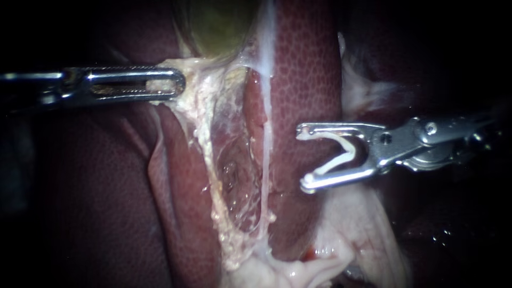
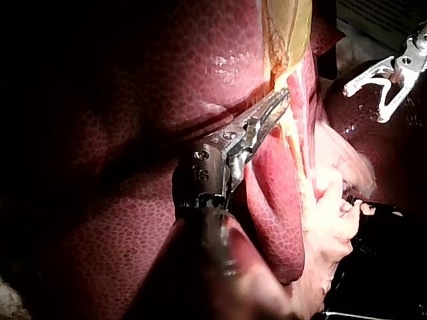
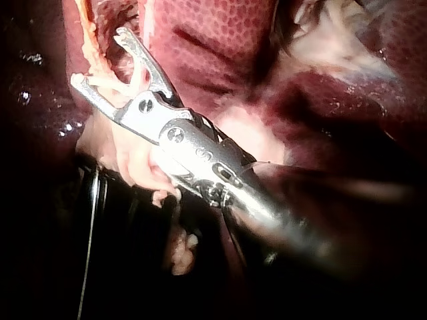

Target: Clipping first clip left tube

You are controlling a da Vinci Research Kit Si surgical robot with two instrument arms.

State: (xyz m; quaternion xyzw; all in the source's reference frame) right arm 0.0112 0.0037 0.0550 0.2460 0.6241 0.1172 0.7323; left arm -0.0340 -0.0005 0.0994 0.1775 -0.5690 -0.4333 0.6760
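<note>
My left instrument [image 1: 180, 84] reaches in from the left, its slotted jaws shut on pale fatty tissue [image 1: 184, 69] just below the greenish gallbladder [image 1: 218, 26]. From there two strands run down: a yellowish fatty tube [image 1: 205, 149] on the left and a thin white tube [image 1: 265, 160] on the right. To the right of both, my right instrument [image 1: 304, 157] holds its jaws wide apart, carrying an open white clip [image 1: 344, 154]. The clip touches neither tube. My right instrument's own view shows the clip [image 3: 110, 83] between its jaws, which point toward the fatty strand.
Dark red liver [image 1: 304, 69] lies behind and on both sides of the tubes. Pale loose tissue [image 1: 298, 269] bunches below them and under my right instrument. In the left wrist view my left instrument [image 2: 285, 93] grips at the gallbladder's neck, and my right instrument [image 2: 365, 105] hangs apart beyond it.
</note>
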